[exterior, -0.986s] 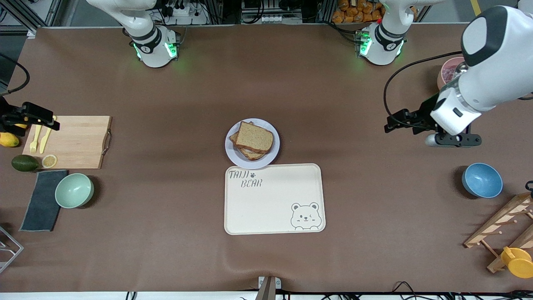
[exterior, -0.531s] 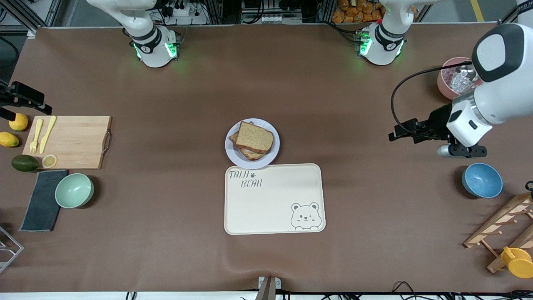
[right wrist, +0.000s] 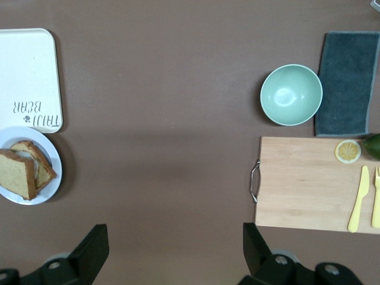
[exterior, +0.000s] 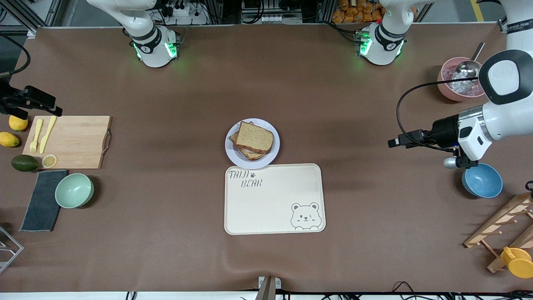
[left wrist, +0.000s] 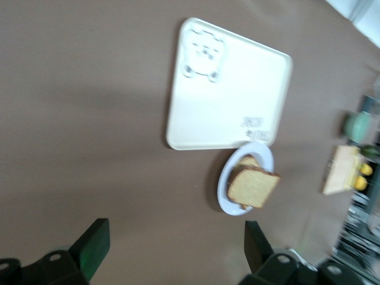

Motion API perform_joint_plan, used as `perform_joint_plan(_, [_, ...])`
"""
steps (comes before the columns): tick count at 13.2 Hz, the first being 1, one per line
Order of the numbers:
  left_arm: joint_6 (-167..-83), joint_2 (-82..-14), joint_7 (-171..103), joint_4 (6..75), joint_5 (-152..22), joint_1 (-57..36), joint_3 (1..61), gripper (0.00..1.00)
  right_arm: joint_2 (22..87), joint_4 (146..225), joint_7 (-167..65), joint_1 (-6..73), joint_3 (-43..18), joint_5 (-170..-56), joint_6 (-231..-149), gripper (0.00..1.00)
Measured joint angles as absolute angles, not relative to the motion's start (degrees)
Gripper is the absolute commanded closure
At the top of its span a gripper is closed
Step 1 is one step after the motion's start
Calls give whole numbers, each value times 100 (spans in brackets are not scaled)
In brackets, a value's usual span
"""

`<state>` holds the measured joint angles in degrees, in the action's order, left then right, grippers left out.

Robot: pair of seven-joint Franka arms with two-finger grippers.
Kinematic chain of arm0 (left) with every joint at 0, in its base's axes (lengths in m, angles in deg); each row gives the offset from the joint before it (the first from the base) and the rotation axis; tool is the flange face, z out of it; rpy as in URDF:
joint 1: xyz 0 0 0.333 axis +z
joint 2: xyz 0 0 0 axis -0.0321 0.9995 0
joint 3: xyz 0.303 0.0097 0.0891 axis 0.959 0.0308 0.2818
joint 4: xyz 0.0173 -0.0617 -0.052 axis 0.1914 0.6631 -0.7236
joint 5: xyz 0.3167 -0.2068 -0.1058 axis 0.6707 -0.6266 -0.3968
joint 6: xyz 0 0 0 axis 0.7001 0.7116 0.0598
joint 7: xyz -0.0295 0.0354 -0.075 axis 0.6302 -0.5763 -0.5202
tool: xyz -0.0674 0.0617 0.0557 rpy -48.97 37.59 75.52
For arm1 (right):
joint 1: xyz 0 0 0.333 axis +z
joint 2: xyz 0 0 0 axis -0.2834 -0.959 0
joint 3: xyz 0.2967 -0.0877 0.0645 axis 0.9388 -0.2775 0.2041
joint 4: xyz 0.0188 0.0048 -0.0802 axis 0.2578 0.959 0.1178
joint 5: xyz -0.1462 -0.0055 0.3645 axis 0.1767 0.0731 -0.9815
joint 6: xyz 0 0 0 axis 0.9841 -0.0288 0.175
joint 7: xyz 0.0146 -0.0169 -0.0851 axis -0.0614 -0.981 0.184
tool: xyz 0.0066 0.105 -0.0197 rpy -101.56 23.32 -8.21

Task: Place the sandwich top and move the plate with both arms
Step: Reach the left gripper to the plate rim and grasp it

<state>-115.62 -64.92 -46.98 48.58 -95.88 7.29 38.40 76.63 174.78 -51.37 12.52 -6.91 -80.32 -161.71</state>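
Both tools stand with fingers apart and empty: the left tool (exterior: pixel 393 142) hangs over bare surface toward the left arm's end, the right tool (exterior: pixel 56 111) over the cutting board's (exterior: pixel 73 141) edge at the right arm's end. The sandwich top (exterior: pixel 255 137) already lies on the stack on the plate (exterior: pixel 233 156), mid-surface, touching the tray (exterior: pixel 275 200). Moving the plate well likely means each tool pinching its rim at once, lifting level.
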Motion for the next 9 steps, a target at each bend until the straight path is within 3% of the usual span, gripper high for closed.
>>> perform_joint_plan(9, [-12389,-6586,-5258,6064,-11113,723,3323,0,7670,17502,-5307,1136,-655,-7643,-16180,0])
